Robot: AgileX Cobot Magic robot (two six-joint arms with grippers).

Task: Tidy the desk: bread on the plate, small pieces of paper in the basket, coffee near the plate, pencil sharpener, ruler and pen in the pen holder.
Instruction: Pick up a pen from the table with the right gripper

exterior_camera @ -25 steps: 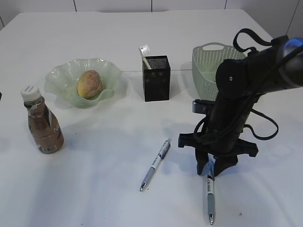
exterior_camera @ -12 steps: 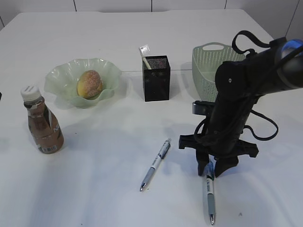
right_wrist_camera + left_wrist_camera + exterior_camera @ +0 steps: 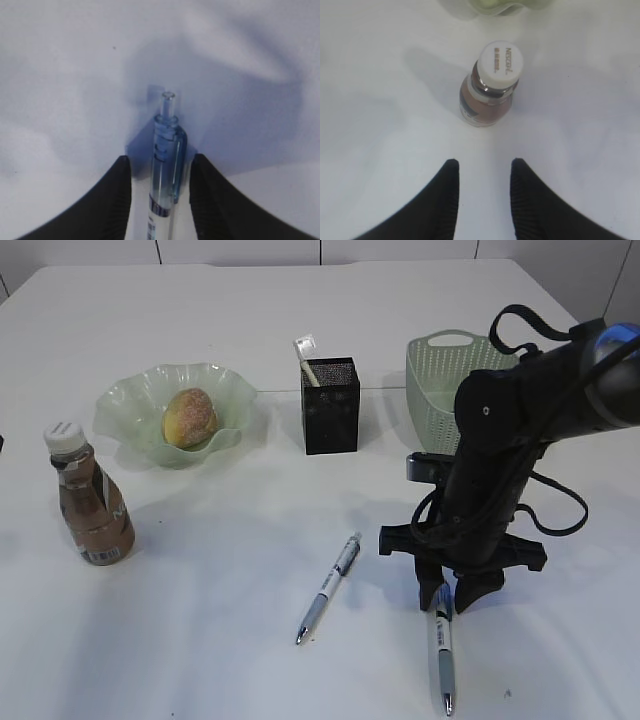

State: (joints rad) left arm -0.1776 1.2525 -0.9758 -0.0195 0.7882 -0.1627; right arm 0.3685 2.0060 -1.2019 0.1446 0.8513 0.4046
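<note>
A pen [image 3: 441, 650] with a clear blue end [image 3: 167, 150] lies on the white table near the front right. My right gripper [image 3: 447, 605] points down over that blue end, open, one finger on each side with a gap on both. A second pen [image 3: 330, 586] lies loose to its left. The bread [image 3: 190, 417] sits in the green plate [image 3: 122, 405]. The coffee bottle [image 3: 90, 502] stands at the left. My left gripper [image 3: 485, 162] hangs open just short of the coffee bottle [image 3: 490, 85], holding nothing.
A black mesh pen holder [image 3: 331, 410] stands at the back middle with a pale, stick-like item [image 3: 306, 355] in it. The green basket [image 3: 440, 380] stands behind my right arm. The plate's rim [image 3: 495, 6] shows beyond the bottle.
My right arm has only shifted very slightly above the pen. The pens, bottle and left gripper have not moved.
</note>
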